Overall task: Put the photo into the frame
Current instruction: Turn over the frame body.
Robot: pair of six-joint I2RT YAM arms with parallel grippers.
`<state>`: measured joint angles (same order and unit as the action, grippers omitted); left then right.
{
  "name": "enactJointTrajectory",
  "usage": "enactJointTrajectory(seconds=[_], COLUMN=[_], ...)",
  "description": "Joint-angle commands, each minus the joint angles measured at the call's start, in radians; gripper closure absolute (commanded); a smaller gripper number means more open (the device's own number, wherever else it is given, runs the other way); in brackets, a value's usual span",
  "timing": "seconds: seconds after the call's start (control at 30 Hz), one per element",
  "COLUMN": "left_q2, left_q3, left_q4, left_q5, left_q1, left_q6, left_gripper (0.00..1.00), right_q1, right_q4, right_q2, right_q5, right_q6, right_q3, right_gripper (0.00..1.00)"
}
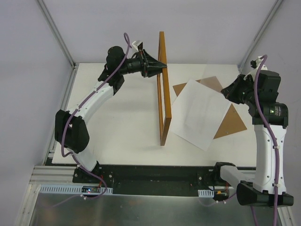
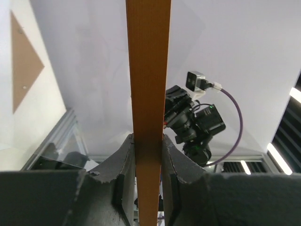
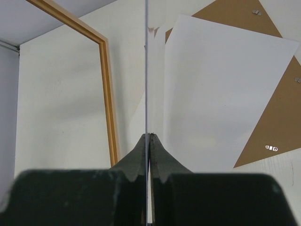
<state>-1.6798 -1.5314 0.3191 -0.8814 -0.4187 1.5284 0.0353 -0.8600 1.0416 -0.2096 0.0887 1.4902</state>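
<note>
Frame (image 1: 162, 47): orange-brown, on edge, my left gripper (image 1: 163, 66) clamping it.
Right gripper (image 3: 149, 136): pinched on thin sheet (image 3: 146, 70).
Table (image 1: 122, 113): white, pale walls (image 1: 197, 28).

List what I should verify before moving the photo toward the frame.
1. Left fingers clamped on a rail of the orange-brown wooden frame: ok.
2. Frame upright on its long edge: ok.
3. White paper photo lying flat and uncovered on the brown fibreboard backing panel: ok.
4. Right fingers free to pick it up: not ok, shut on a thin clear sheet.
5. Photo's printed side: cannot tell, only plain white shows.
</note>
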Motion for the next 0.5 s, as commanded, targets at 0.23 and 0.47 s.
enactJointTrajectory(seconds=[0.23, 0.47], left_q2=[-0.05, -0.078], left_q3=[0.103, 0.131], left_q4=[0.589, 0.609], left_q5=[-0.056, -0.085], left_q1=[-0.005, -0.005], left_q6=[0.269, 0.265], left_gripper=[1.0, 1.0], right_q1=[0.003, 0.003], right_q4=[0.026, 0.032], right_q2=[0.018, 0.023], right_q5=[-0.011, -0.022], right_q6=[0.002, 0.003], right_q3=[0.051, 0.033], right_gripper=[0.99, 0.99])
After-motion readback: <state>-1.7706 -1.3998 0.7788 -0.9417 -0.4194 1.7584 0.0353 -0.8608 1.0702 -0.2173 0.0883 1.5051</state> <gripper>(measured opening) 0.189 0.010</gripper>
